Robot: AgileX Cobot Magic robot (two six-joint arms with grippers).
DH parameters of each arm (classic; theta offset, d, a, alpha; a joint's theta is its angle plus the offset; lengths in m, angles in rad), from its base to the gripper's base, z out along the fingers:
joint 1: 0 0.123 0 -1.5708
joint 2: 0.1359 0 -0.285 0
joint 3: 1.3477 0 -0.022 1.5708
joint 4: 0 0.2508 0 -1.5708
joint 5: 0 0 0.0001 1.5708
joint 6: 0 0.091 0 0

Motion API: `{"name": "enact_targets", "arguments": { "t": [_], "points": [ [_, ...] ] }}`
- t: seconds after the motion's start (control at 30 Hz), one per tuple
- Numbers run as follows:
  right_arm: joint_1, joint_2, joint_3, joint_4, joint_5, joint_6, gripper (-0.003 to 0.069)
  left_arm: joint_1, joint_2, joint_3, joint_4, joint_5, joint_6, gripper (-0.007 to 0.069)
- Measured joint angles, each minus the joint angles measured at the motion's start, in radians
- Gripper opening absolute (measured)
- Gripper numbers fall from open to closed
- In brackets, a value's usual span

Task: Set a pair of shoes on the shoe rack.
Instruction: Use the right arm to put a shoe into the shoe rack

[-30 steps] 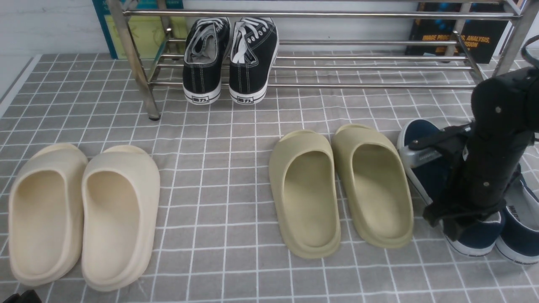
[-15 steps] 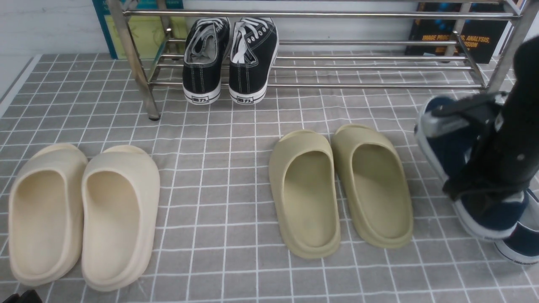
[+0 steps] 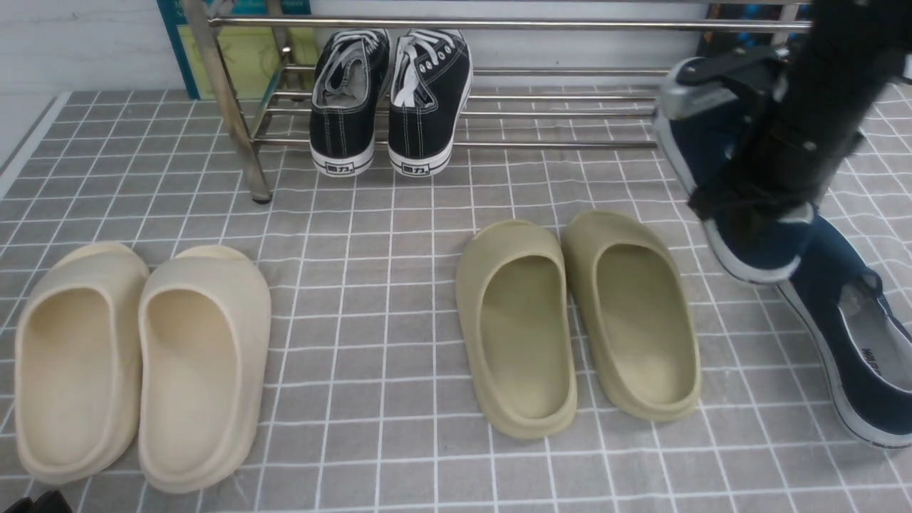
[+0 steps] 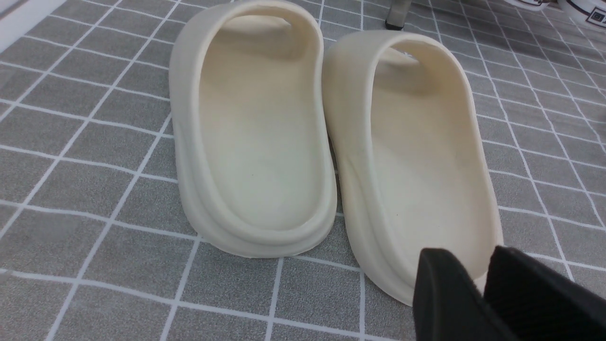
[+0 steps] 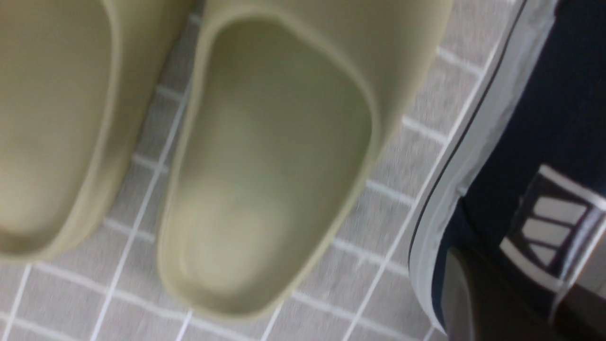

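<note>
One navy slip-on shoe point(image 3: 695, 142) hangs in the air at the right, toe up, in front of the right end of the steel shoe rack point(image 3: 541, 23). My right gripper point(image 3: 755, 203) is shut on its side wall. In the right wrist view the gripper point(image 5: 521, 293) clamps the shoe's navy side point(image 5: 558, 94) above its white sole. The other navy shoe point(image 3: 833, 285) lies on the checked cloth just below and to the right of it. My left gripper point(image 4: 476, 265) hovers at the heel of a cream slide, fingers a narrow gap apart, holding nothing.
Two black lace-up sneakers point(image 3: 388, 100) stand on the rack's lower shelf at the left. A pair of olive slides point(image 3: 577, 320) lies mid-table, beside the lifted shoe. A pair of cream slides point(image 3: 142, 356) lies at the front left. A blue and yellow board point(image 3: 242, 50) leans behind the rack.
The right gripper has lifted the navy shoe off the cloth and carried it up and back toward the rack, uncovering the second navy shoe. The left arm has barely moved.
</note>
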Motion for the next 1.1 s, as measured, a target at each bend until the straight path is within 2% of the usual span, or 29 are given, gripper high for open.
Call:
{"name": "enact_targets", "arguments": {
  "t": [0.43, 0.73, 0.83, 0.97, 1.1],
  "points": [
    [0.000, 0.341, -0.490, -0.024, 0.028, -0.042, 0.0041, 0.000, 0.000, 0.000, 0.000, 0.000, 0.000, 0.0155],
    [-0.001, 0.434, -0.582, -0.023, -0.025, -0.057, 0.0041, 0.000, 0.000, 0.000, 0.000, 0.000, 0.000, 0.0165],
    [-0.015, 0.436, -0.584, 0.013, -0.055, -0.057, 0.0041, 0.000, 0.000, 0.000, 0.000, 0.000, 0.000, 0.0168],
    [-0.037, 0.436, -0.585, 0.061, -0.077, -0.057, 0.0064, 0.000, 0.000, 0.000, 0.000, 0.000, 0.000, 0.0173],
    [-0.052, 0.434, -0.598, 0.093, -0.104, -0.057, 0.0171, 0.000, 0.000, 0.000, 0.000, 0.000, 0.000, 0.0178]
  ]
}}
